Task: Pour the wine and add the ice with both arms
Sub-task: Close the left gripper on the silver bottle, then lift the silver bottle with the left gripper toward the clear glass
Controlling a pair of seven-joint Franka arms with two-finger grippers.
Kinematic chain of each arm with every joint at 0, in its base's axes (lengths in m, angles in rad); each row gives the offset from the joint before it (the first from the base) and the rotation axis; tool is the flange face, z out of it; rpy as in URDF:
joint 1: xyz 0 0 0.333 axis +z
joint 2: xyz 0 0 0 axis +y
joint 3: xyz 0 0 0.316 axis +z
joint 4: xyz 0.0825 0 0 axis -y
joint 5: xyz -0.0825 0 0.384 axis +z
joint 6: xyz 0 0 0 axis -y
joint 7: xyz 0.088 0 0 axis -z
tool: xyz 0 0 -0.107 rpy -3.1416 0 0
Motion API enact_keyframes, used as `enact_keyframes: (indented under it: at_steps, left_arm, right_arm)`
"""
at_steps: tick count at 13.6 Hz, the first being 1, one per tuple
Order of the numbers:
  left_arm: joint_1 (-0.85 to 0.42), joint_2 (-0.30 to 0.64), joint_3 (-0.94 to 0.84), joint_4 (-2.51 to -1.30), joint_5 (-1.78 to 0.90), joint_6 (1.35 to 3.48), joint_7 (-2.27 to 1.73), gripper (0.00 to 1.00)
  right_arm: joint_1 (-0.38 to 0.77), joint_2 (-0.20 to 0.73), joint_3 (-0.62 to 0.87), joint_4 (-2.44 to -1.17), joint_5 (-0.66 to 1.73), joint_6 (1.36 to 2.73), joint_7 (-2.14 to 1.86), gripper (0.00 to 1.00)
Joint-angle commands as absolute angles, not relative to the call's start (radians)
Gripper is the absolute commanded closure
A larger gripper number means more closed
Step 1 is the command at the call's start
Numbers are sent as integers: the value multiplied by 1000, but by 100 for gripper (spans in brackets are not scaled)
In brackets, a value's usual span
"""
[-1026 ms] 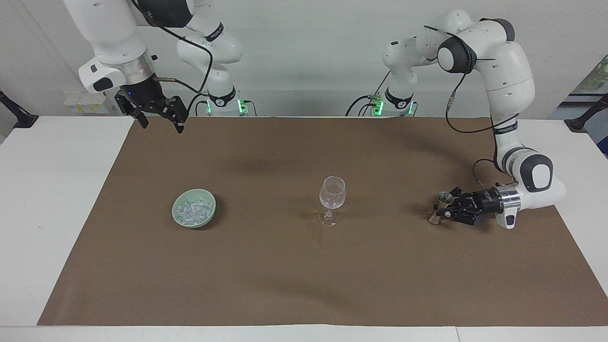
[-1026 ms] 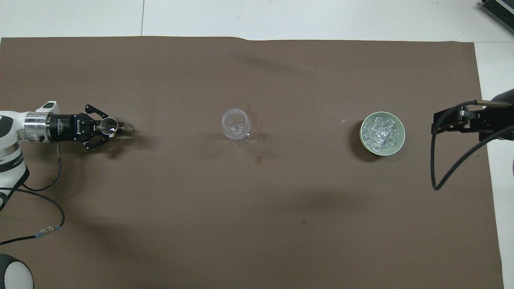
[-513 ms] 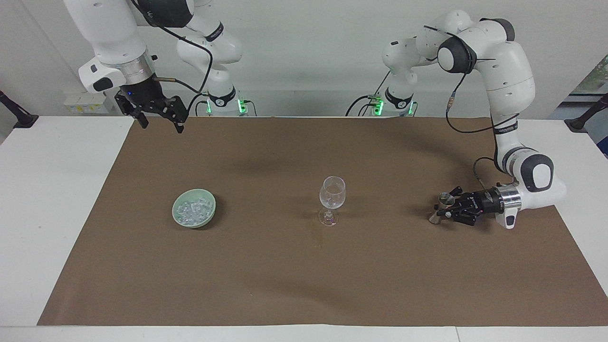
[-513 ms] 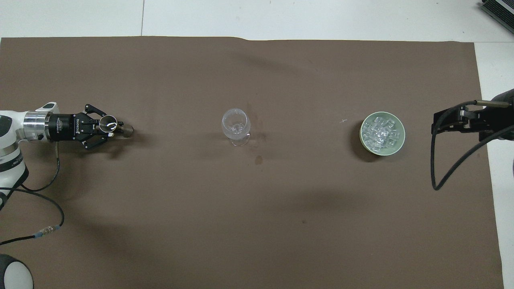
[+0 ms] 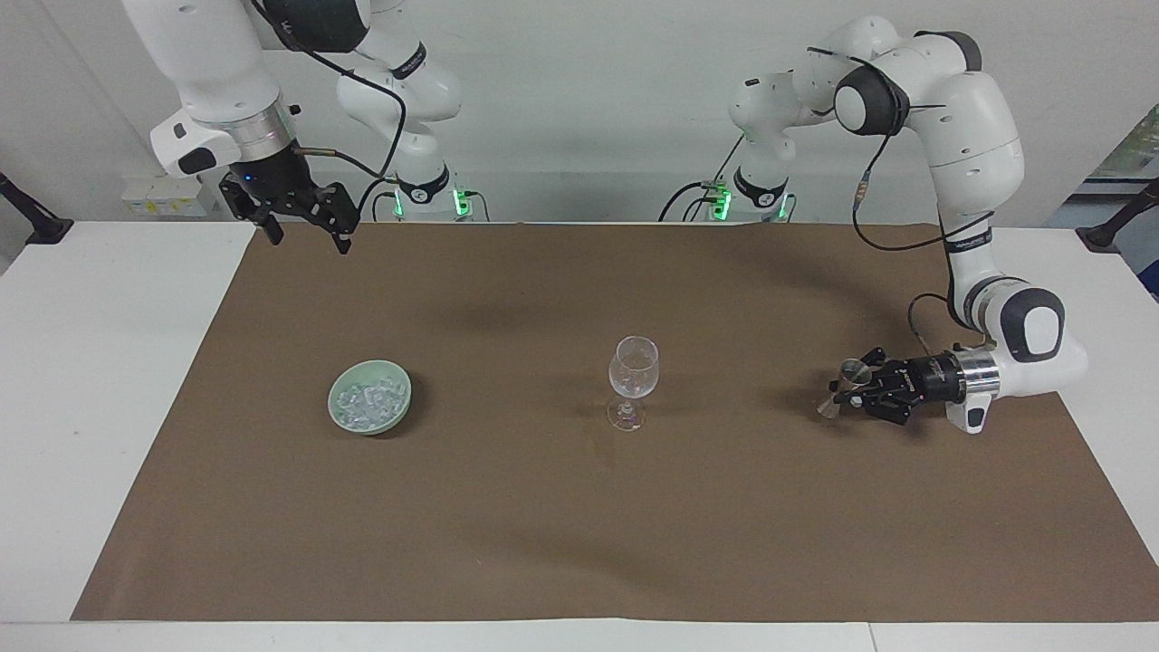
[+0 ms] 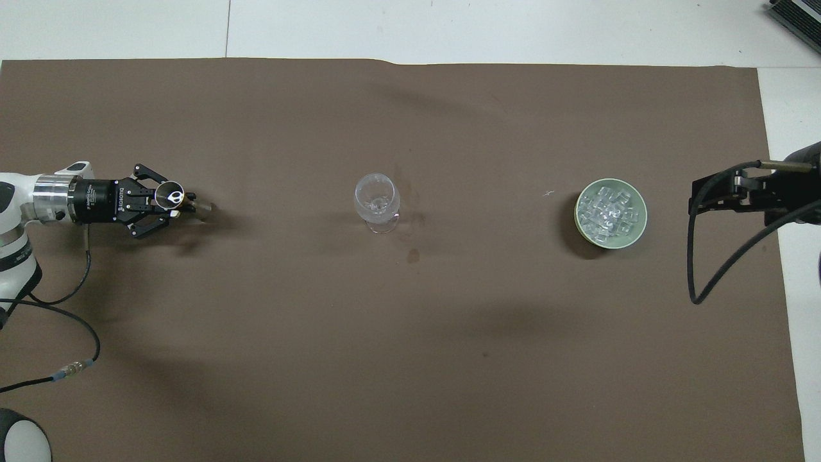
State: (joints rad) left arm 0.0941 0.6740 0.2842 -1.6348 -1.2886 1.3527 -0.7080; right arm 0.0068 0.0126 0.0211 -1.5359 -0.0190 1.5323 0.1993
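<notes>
Steel jigger (image 5: 844,389), a double-cone measure, sits clamped in my left gripper (image 5: 856,393) just above the brown mat (image 5: 579,543) at the left arm's end. I judge the pour step in hand: next I carry it level to the empty wine glass (image 5: 633,380) at mid-table, then tip over the rim. Ice (image 6: 609,212) fills the pale green bowl (image 6: 636,235) toward the right arm's end; my right gripper (image 5: 304,231) waits raised, jaws wide, holding nothing.
</notes>
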Motion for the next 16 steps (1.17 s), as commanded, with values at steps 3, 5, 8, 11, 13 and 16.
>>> enact_keyframes:
  at_steps: [3, 5, 8, 11, 13, 16]
  left_arm:
    - [68, 600, 288, -1641, -1302, 1331, -756, 100]
    - [46, 569, 288, -1643, -1299, 1336, -797, 100]
    - [12, 534, 279, -1651, -1295, 1344, -831, 100]
    - [-1, 485, 239, -1651, -1285, 1385, -920, 100]
    - [-11, 453, 207, -1649, -1255, 1417, -971, 100]
    - [-11, 405, 117, -1652, -1230, 1508, -1058, 100]
  right_arm:
    - [-3, 3, 21, -1549, 6, 1531, 163, 0]
    - [-3, 3, 21, -1549, 6, 1532, 163, 0]
    - [-3, 2, 21, -1552, 6, 1531, 161, 0]
    - [-3, 2, 21, -1554, 6, 1532, 161, 0]
    - [-3, 2, 21, -1554, 6, 1534, 163, 0]
    - [-5, 0, 20, -1555, 6, 1542, 166, 0]
